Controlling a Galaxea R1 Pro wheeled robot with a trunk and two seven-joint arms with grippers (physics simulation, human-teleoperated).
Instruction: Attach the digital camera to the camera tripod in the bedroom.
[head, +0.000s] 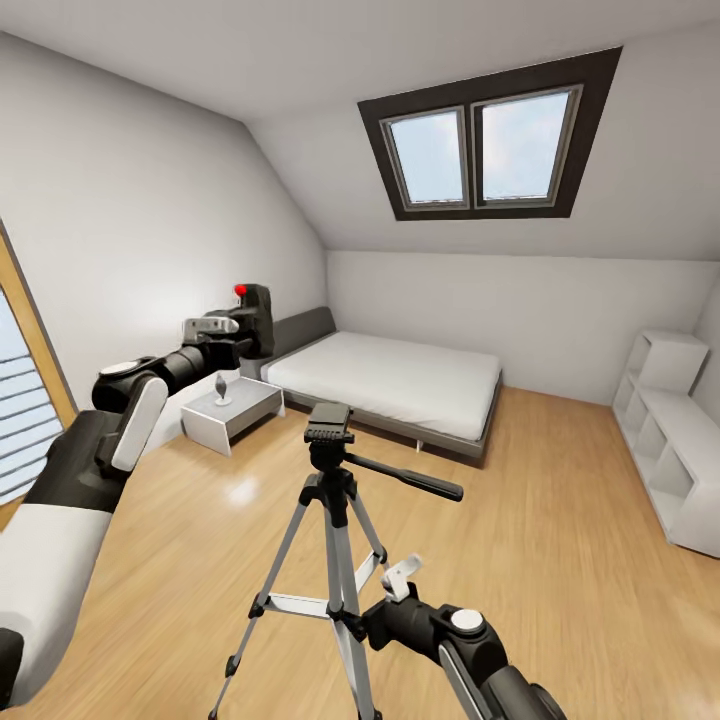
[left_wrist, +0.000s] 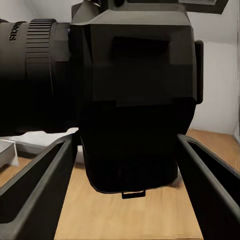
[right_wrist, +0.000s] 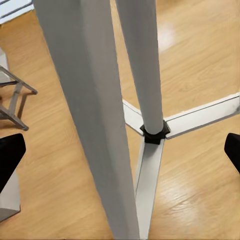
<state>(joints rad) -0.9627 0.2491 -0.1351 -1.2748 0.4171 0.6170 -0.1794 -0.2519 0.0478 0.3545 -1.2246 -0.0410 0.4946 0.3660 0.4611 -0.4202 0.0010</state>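
The left gripper (head: 243, 333) holds the camera (head: 255, 308) up high. The right gripper (right_wrist: 120, 155) is wide open around the tripod (head: 330, 470) legs.

camera (head: 255, 310): black, red button | tripod legs (head: 340, 570): silver-grey

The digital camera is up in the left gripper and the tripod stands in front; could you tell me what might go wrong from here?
1. The digital camera is held high and left of the camera tripod; a loose grip by the left gripper during the move across could drop it on the wood floor.
2. The right gripper sits close against the tripod's legs; a nudge could tip or shift it.
3. The pan handle juts out and could catch the descending arm.
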